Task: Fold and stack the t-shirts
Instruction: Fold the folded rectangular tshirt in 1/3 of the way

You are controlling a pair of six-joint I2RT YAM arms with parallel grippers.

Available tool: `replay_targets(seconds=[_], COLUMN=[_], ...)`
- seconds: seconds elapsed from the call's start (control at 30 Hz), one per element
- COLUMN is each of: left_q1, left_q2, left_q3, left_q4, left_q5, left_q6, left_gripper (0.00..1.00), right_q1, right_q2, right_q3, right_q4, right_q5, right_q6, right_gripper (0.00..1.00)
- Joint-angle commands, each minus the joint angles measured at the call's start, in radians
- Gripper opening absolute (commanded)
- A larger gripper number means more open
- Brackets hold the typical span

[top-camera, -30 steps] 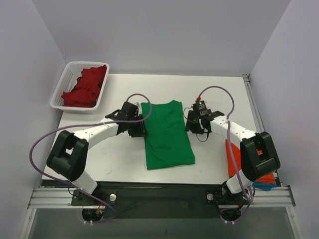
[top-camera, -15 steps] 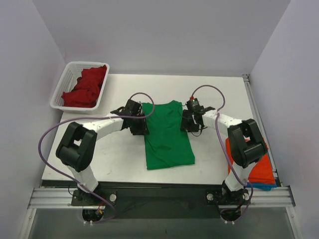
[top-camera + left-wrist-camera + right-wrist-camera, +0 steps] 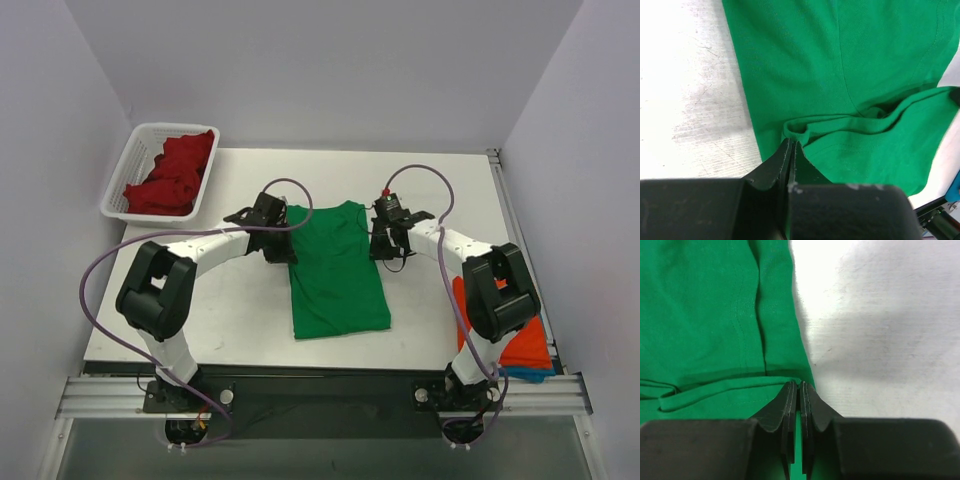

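Note:
A bright green t-shirt point(image 3: 335, 270) lies folded lengthwise in the middle of the table point(image 3: 230, 320). My left gripper point(image 3: 284, 244) is shut on its upper left edge, and in the left wrist view the cloth point(image 3: 850, 90) bunches at the closed fingertips point(image 3: 790, 145). My right gripper point(image 3: 381, 243) is shut on the upper right edge; in the right wrist view the green hem point(image 3: 730, 390) is pinched at the fingertips point(image 3: 798, 385). A dark red t-shirt point(image 3: 172, 172) lies crumpled in the basket. An orange t-shirt point(image 3: 520, 345) rests folded on a blue one point(image 3: 530, 374) at the right front.
The white slotted basket point(image 3: 125, 165) stands at the table's back left corner. Purple cables loop over both arms. The folded stack lies close to the right arm's base.
Both grippers have edged slightly away from me at the green t-shirt's upper corners and closed on its edges. They stood open a second ago.

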Motion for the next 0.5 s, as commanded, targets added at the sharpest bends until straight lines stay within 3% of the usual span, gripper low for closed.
replay_targets(seconds=[0.0,0.2,0.47], left_q1=[0.008,0.029,0.066], left_q2=[-0.047,-0.064,-0.004], left_q3=[0.046,0.049,0.067], left_q4=[-0.024,-0.044,-0.031], left_q5=[-0.010,-0.019,-0.006], left_q6=[0.020,0.020,0.010], left_gripper=[0.00,0.00,0.00], right_q1=[-0.001,-0.030,-0.060], right_q2=[-0.085,-0.101,0.010], right_q3=[0.043,0.052,0.118], right_q4=[-0.058,-0.067,-0.050], right_q5=[0.071,0.076,0.064], right_q6=[-0.019,-0.032,-0.052], right_gripper=[0.00,0.00,0.00])
